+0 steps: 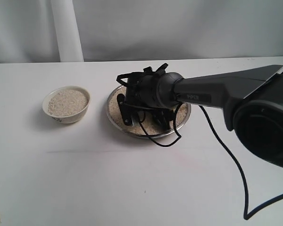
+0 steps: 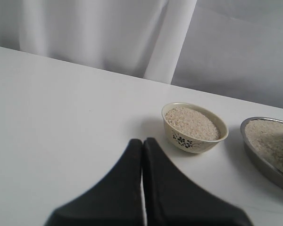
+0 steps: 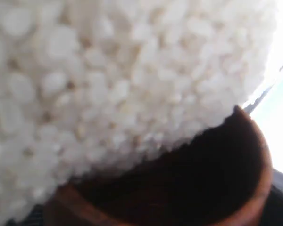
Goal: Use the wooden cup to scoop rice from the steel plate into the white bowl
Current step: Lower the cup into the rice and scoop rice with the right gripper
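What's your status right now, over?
Left claw shut, empty. Right claw holds wooden cup against rice in steel plate. White bowl holds rice. No obstruction between them.

exterior: high off the desk's [image 1: 132, 188] near edge, facing the far edge, mid range, most of the desktop in frame | left wrist: low over the desk, angled toward the far edge, close | right wrist: right up on rice [image 3: 108, 84] and wooden cup [image 3: 217, 188], blurred | shared exterior/left wrist: white bowl [image 1: 70, 117], steel plate [image 1: 132, 133]
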